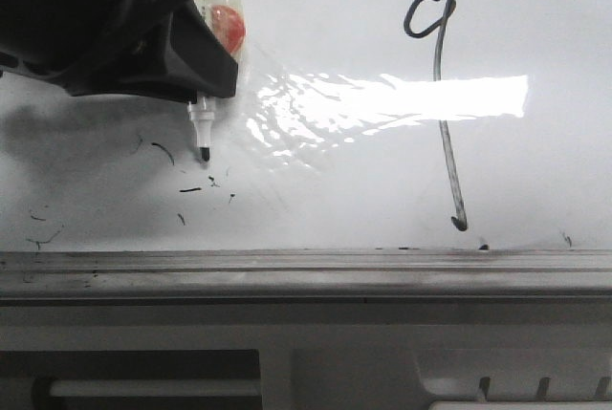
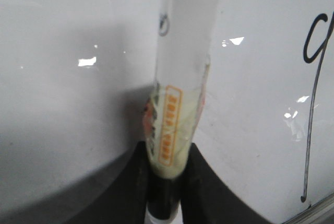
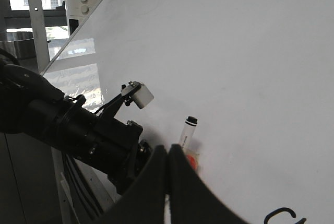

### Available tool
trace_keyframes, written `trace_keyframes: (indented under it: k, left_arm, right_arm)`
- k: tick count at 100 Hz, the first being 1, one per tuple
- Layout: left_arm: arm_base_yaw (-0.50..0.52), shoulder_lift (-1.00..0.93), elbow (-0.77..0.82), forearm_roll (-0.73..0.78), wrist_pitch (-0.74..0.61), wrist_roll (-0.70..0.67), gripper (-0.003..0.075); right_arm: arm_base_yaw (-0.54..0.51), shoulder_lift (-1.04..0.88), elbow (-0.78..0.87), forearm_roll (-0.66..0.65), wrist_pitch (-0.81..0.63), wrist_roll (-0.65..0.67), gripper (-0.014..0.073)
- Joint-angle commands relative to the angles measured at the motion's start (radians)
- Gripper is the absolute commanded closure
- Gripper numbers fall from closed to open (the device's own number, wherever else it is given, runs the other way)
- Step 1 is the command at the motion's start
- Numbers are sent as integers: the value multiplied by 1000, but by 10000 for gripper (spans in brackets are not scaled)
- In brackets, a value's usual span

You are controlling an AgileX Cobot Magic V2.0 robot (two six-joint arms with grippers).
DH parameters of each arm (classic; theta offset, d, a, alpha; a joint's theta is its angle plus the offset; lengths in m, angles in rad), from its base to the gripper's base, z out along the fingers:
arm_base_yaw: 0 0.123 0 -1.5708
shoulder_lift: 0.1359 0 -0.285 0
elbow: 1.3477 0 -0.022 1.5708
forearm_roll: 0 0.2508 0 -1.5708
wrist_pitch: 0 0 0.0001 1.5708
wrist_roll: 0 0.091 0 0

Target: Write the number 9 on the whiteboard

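The whiteboard (image 1: 325, 171) fills the front view, and a tall black number 9 (image 1: 450, 166) stands on its right half. At the upper left my left gripper (image 1: 203, 85) is shut on a marker pen (image 1: 202, 123). The pen's black tip points down at the board among small stray flecks, well left of the 9. In the left wrist view the pen (image 2: 180, 51) sits clamped between the black jaws of the left gripper (image 2: 168, 156), with the 9 (image 2: 310, 130) at the edge. My right gripper (image 3: 169, 153) is shut with nothing in it, off the board, in front of the pen (image 3: 188, 130).
A grey metal ledge (image 1: 306, 271) runs along the board's lower edge. A bright glare patch (image 1: 411, 99) crosses the 9's tail. Stray black scribbles (image 1: 191, 188) lie below the pen tip. The left arm's black body (image 3: 78, 125) is well beyond my right gripper.
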Motion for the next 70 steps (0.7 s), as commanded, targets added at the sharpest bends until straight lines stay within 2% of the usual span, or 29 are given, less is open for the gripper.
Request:
trace_keyframes:
  k: [1,41,70]
  left_arm:
    - [26,-6,-31,-25,1,-13,739]
    - [42,88,-31,-22,-13,-13,727]
    - [42,88,-31,-22,-89,-24,482]
  right_arm:
    - [-6,-1,-24,2,-59,-4,667]
    - [-6,-1,-24,2,-60,-4,667]
    - [-6,-1,-24,2,-60,-4,667]
